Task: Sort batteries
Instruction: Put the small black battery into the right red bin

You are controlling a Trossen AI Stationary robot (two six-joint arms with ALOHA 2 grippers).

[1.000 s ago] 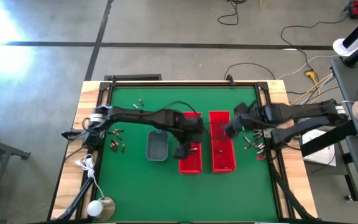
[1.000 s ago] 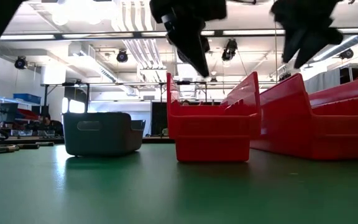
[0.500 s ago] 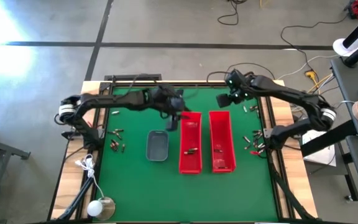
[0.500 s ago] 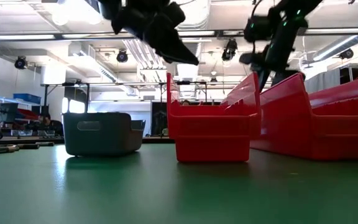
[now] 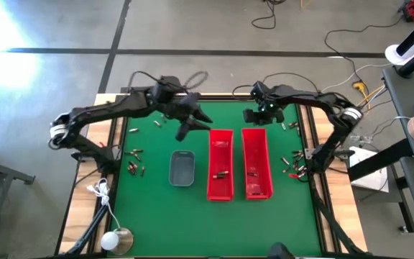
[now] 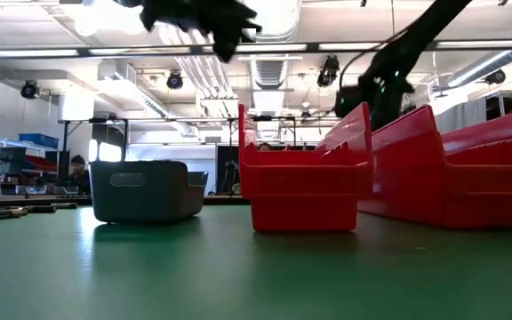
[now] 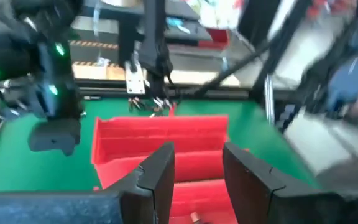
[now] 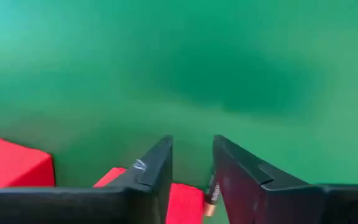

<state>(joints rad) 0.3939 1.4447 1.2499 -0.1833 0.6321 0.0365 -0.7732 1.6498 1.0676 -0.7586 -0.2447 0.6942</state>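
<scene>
My left jaws hang open and empty above the surface (image 5: 157,216), just off the far left corner of the red bins (image 5: 220,147). My right jaws are up by the bins' far end with a battery (image 8: 211,198) showing right beside one finger, can't tell if it's gripped. Other batteries (image 5: 134,154) lie left of the bins past the grey tray (image 5: 182,169), more on the bins' right, a few inside.

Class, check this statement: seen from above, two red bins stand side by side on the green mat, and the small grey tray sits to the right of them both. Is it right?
Not quite. The two red bins do stand side by side on the green mat, but the small grey tray sits to the left of them both, not the right. The high view shows it.
</scene>
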